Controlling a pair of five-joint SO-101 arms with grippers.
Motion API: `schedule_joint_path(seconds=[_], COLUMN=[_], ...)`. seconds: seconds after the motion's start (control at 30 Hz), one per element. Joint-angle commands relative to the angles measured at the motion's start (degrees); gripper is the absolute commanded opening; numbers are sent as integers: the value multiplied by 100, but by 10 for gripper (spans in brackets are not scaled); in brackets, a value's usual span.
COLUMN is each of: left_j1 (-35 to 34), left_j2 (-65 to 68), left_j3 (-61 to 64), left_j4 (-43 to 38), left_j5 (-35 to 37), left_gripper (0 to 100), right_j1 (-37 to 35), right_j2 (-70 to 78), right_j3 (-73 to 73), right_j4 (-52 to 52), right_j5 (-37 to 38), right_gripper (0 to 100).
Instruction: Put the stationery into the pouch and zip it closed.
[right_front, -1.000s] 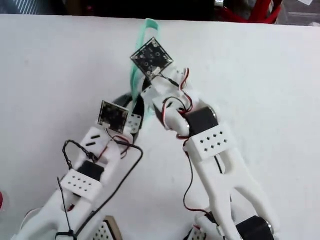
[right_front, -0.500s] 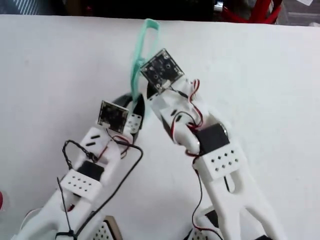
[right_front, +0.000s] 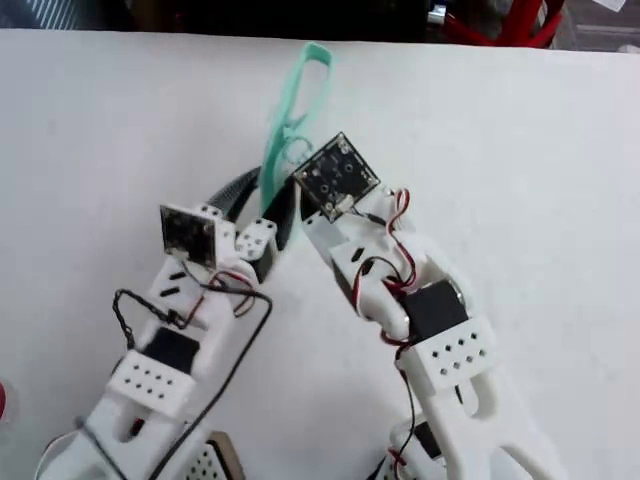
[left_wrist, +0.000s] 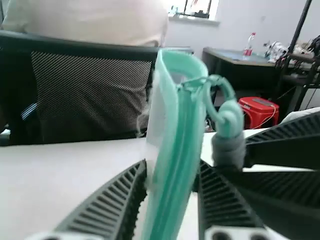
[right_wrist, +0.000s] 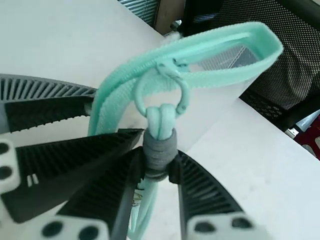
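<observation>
The pouch (right_front: 296, 96), pale with a teal zipper band, stands on edge off the table in the high view. My left gripper (left_wrist: 170, 175) is shut on the pouch (left_wrist: 172, 125) at its zipper edge. The zipper's teal ring and grey-wrapped pull tab (right_wrist: 158, 146) sit between the fingers of my right gripper (right_wrist: 157, 167), which is shut on the tab. In the left wrist view the pull tab (left_wrist: 228, 146) is beside the pouch, with the right arm's black fingers (left_wrist: 280, 145) around it. The left arm's ribbed fingers (right_wrist: 50, 102) cross the right wrist view.
Both arms (right_front: 165, 340) (right_front: 440, 340) meet near the middle of the white table (right_front: 520, 150). A black mesh chair (left_wrist: 75, 90) stands beyond the far edge. A red thing (right_front: 3, 400) lies at the near left edge. Bare table lies left and right of the arms.
The right arm has drawn back toward the near right with the pull tab. The pouch's far end has swung right, and the left arm's wrist has shifted left.
</observation>
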Motion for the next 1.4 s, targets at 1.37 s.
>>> schedule_joint_path(seconds=[1.37], left_j1=[338], left_j2=[-593], left_j3=[-62], left_j4=[387], left_j5=[-932], left_gripper=[23], right_j1=[1279], right_j2=[2888], right_j3=[-5846], right_j4=[3407], right_j5=[-457], right_gripper=[43])
